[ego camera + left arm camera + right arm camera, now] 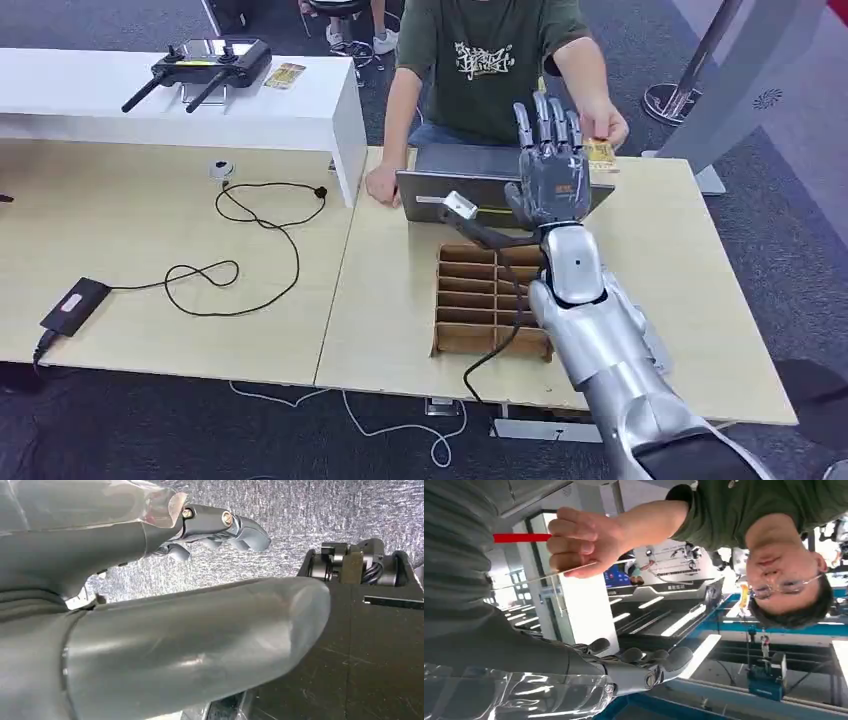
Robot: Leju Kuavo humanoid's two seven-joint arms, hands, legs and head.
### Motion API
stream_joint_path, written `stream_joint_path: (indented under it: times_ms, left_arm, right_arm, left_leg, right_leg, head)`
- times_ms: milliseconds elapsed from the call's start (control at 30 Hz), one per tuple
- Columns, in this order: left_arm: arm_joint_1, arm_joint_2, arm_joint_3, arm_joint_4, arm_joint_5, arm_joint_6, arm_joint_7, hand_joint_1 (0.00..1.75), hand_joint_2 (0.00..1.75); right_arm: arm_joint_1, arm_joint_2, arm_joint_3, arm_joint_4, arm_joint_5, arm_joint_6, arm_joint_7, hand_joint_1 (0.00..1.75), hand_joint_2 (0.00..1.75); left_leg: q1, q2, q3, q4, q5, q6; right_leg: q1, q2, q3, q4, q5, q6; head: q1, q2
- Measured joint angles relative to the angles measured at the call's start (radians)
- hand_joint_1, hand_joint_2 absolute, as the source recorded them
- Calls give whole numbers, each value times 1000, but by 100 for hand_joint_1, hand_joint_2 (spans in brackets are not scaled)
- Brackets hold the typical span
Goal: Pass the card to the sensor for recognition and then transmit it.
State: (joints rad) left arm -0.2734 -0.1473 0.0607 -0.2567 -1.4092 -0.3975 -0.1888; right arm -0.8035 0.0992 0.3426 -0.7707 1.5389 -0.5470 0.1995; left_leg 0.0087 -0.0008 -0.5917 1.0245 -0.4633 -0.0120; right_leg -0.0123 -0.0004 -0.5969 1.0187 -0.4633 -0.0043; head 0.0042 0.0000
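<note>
My right hand (548, 165) is raised over the far side of the table with its fingers (545, 125) spread upright and nothing in them. Just to its right, a person's hand (605, 125) holds the yellow card (601, 154). In the right wrist view the card (574, 572) appears edge-on in the person's hand (584, 540), apart from my extended fingers (644, 662). The small white sensor (460, 206) sits on a dark stalk below and left of my hand. My left hand (215, 530) hangs empty with its thumb and fingers apart.
A grey laptop (470, 180) stands in front of the seated person. A wooden compartment box (480, 300) lies under my forearm, with a black cable running off the table. A controller (205, 65) and another card (285, 75) sit on the white shelf; a power brick (72, 305) is far left.
</note>
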Motion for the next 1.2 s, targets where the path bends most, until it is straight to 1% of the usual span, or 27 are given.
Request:
stream_joint_path:
  times_ms: [133,500,633,833,1000,1200]
  left_arm:
    - [0,1,0,0,0,1,0,0,0]
    - [0,7,-2,0,3,6,-2,0,0]
    - [0,10,-2,0,6,11,-8,0,0]
    - [2,12,-2,0,12,20,-8,0,0]
    - [3,16,-2,5,17,24,-8,0,0]
    - [9,16,-2,5,18,30,-8,0,0]
  right_arm:
    - [-18,0,0,38,0,-15,13,0,175]
    - [-32,-10,-2,68,0,-26,32,0,175]
    - [-31,-15,-8,62,0,-35,32,0,175]
    - [-26,-26,-17,36,0,-40,55,0,175]
    - [-18,-34,-41,16,0,-66,88,0,175]
    - [-7,-38,-80,-13,0,-70,91,0,175]
  left_leg:
    - [0,0,0,0,0,0]
    - [0,0,0,0,0,0]
    - [0,0,0,0,0,0]
    - [0,0,0,0,0,0]
    - [0,0,0,0,0,0]
    - [0,0,0,0,0,0]
  right_leg:
    - [0,0,0,0,0,0]
    - [0,0,0,0,0,0]
    - [0,0,0,0,0,0]
    - [0,0,-1,0,0,0]
    - [0,0,-1,0,0,0]
    - [0,0,-1,0,0,0]
  head:
    - [0,0]
    - [0,0]
    - [0,0]
    - [0,0]
    - [0,0]
    - [0,0]
